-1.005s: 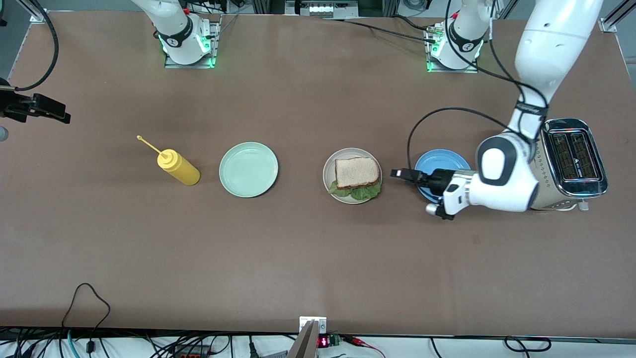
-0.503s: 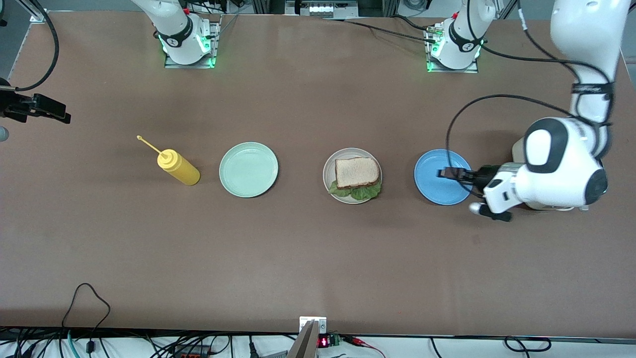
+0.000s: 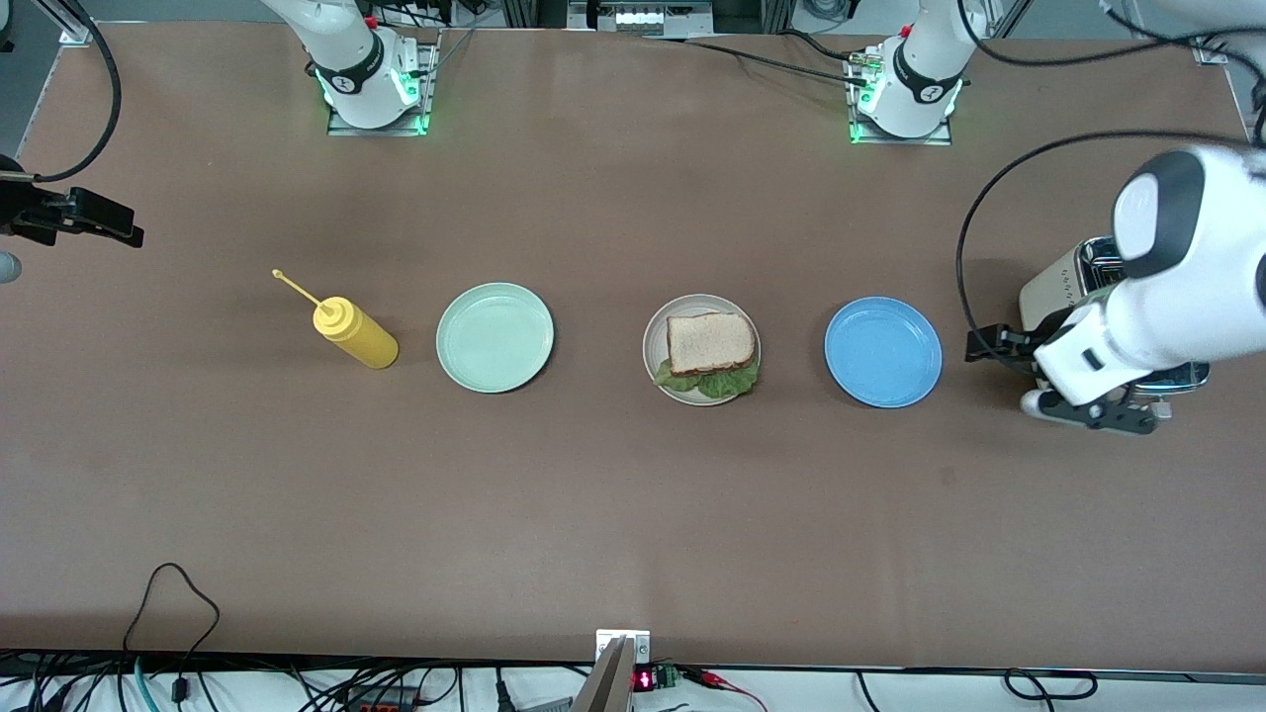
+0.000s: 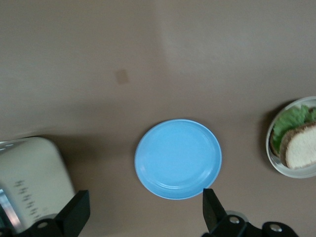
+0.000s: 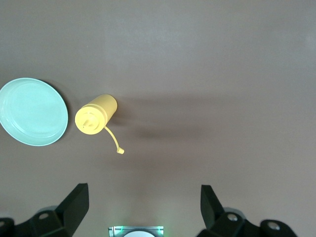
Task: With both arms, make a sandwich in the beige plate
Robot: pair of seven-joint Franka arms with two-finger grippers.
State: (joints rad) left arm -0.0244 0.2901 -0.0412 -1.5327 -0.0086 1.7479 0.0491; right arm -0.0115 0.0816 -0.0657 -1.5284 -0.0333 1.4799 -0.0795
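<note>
Sitting in the beige plate (image 3: 701, 350) mid-table is the finished sandwich (image 3: 710, 343): top bread slice (image 3: 710, 342) on a ruffled green lettuce leaf (image 3: 722, 382) that pokes out on the side nearer the front camera; lower slice hidden. The left wrist view catches the plate's edge with lettuce and bread.

Mint-green plate (image 3: 495, 337) beside it toward the right arm's end, nothing in it. Blue plate (image 3: 883, 352) beside the beige plate toward the left arm's end, also nothing in it. Yellow squeeze bottle (image 3: 354, 331) just beside the mint plate toward the right arm's end, thin nozzle cap hanging out from its tip. Toaster (image 3: 1073, 287) at the left arm's end, mostly covered by the arm.

Left arm (image 3: 1182, 267) held high over the toaster, wrist pointing almost straight down, left gripper (image 3: 989, 345) over the bare table between blue plate and toaster, fingers (image 4: 76, 215) spread wide, holding nothing. Right arm: base and gripper in the front view; it waits. Right gripper (image 5: 143, 207) up over the table near the bottle, fingers (image 5: 74, 205) spread apart, nothing between them.

Small dark markings on the toaster's side, unreadable. No readable writing elsewhere.
</note>
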